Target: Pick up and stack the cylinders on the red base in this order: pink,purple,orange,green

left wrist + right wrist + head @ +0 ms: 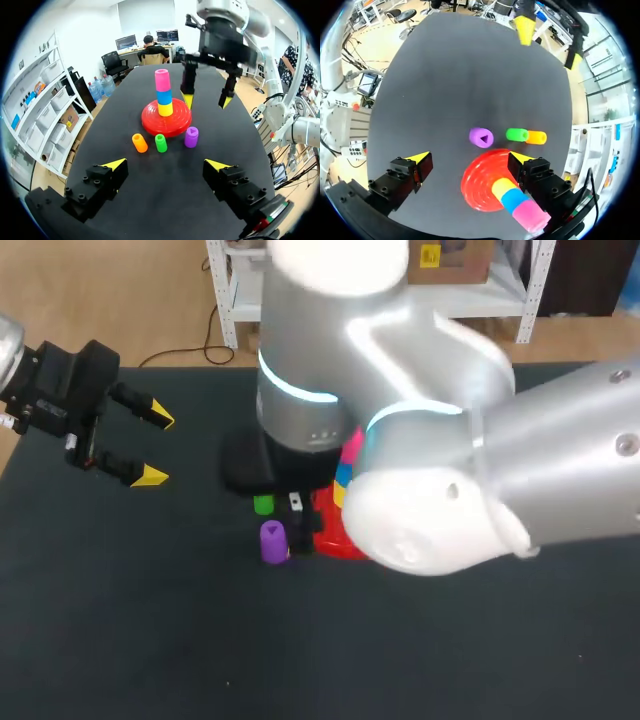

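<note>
The red base [176, 125] carries a stack with yellow at the bottom, blue in the middle and the pink cylinder [162, 80] on top. To the left of it lie the orange cylinder [139, 142], green cylinder [160, 143] and purple cylinder [191, 137] in a row. My right gripper [207, 100] hangs open above the base, just beside the stack, holding nothing. From its own view, the right gripper [470, 158] has the purple cylinder [481, 137] just ahead and the base [477, 187] under it. My left gripper [155, 447] stands open and empty at the table's left.
In the head view my right arm's large body covers much of the table's middle and right, hiding most of the base [335, 540] and the orange cylinder. The dark table mat [150, 620] stretches around the pieces.
</note>
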